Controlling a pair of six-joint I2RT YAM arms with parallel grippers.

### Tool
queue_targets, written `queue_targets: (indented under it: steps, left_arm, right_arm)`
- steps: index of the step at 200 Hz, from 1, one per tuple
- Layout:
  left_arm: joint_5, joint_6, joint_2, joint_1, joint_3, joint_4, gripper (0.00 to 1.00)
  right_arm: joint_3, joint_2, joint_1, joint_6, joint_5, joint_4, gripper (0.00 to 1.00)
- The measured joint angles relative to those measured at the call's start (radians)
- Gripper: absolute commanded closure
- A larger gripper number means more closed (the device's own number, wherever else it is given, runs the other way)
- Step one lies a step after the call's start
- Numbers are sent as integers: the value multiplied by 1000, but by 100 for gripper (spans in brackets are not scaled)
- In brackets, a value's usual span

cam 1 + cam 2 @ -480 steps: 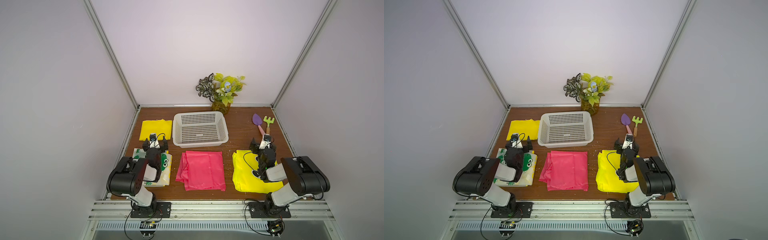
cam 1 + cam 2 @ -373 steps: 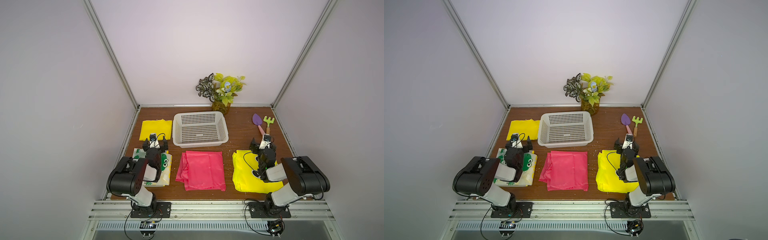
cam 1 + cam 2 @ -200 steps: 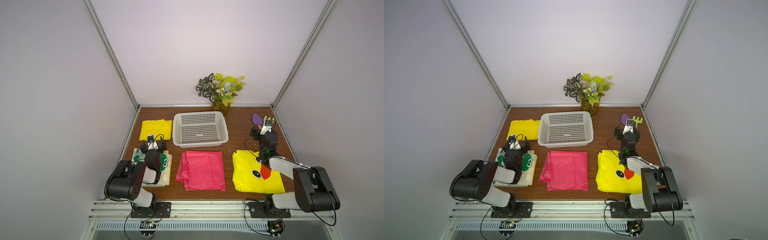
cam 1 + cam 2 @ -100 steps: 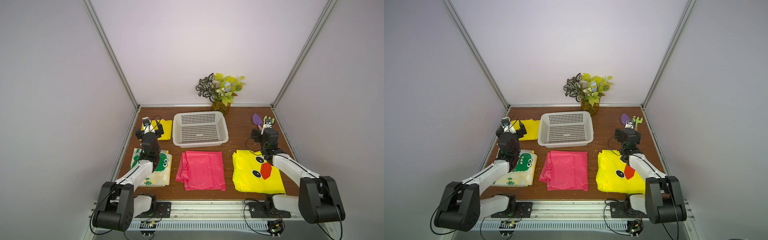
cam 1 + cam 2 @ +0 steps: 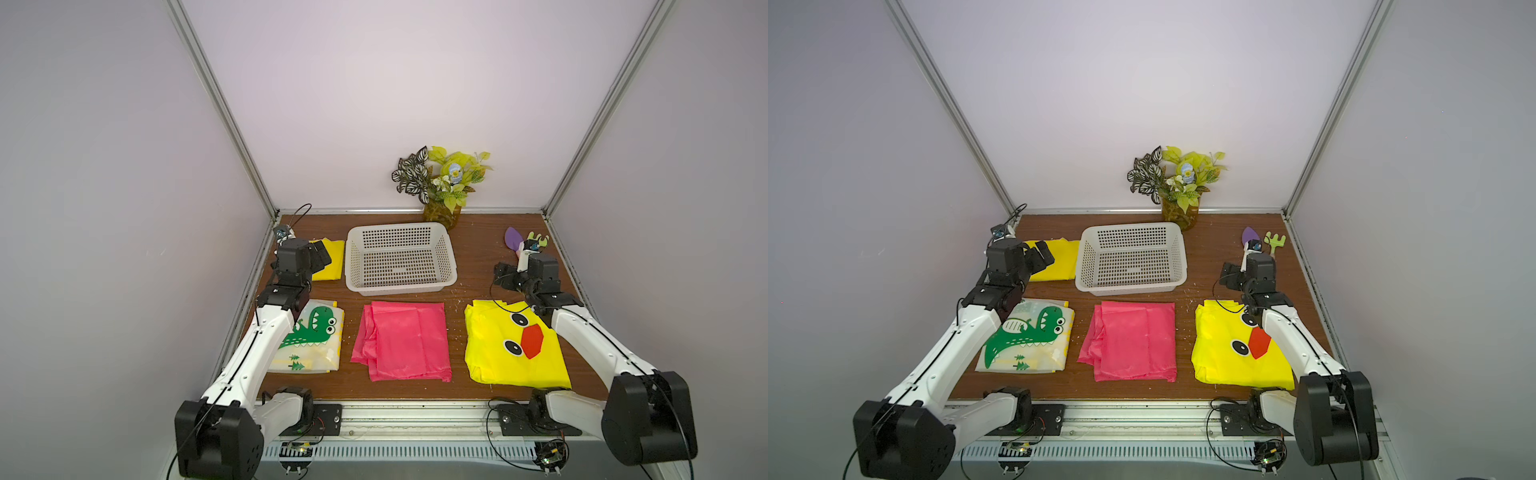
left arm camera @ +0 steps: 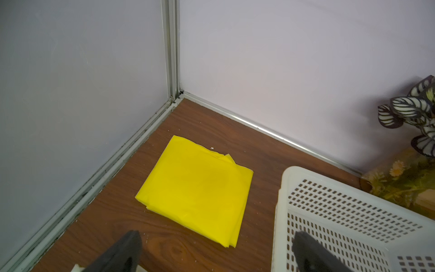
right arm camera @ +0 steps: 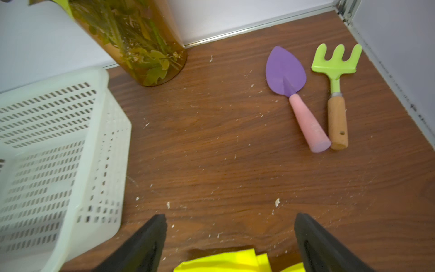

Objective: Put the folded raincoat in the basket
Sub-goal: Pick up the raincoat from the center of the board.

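Observation:
The white perforated basket (image 5: 401,286) (image 5: 1129,289) stands at the back centre with nothing in it. Four folded raincoats lie around it: plain yellow (image 5: 332,259) (image 6: 197,188) at its left, dinosaur print (image 5: 316,336), pink (image 5: 405,340) (image 5: 1131,340) in front, and yellow duck (image 5: 511,345) (image 7: 226,262). My left gripper (image 5: 322,259) (image 6: 217,249) hangs open above the plain yellow one's near edge, beside the basket's left rim (image 6: 280,212). My right gripper (image 5: 505,280) (image 7: 230,235) stands open over the duck raincoat's far edge. Neither holds anything.
A glass vase with a plant (image 5: 442,216) (image 7: 141,47) stands at the back wall behind the basket. A purple trowel (image 7: 286,70) and a green rake (image 7: 336,61) lie at the back right. Walls close in the left, right and back sides.
Both arms have stretched out from their folded rest poses. The left gripper rose nearly straight up, the right rose a little, uncovering the dinosaur and duck prints.

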Motion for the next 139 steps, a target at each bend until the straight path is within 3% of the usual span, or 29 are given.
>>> queue_targets:
  steps: [22,43,81,100,139]
  left_arm:
    - [56,-66,-40,0,0,-73,0]
    - [119,-114,-25,-13,0,-133,0]
    - [249,-183,8,-100,-31,-216,0]
    - [299,-212,-24,-141,-80,-236,0]
    - [389,-265,-120,-189,-131,-278,0]
  right_arm:
    - [1,-48,18,53,-42,-78,17]
    - [11,-70,44,105,-77,-169,32]
    - [15,-142,157,214,-124,-289,28]
    - [22,-173,217,259,-125,-333,23]
    - [66,-178,289,329,-160,-382,22]
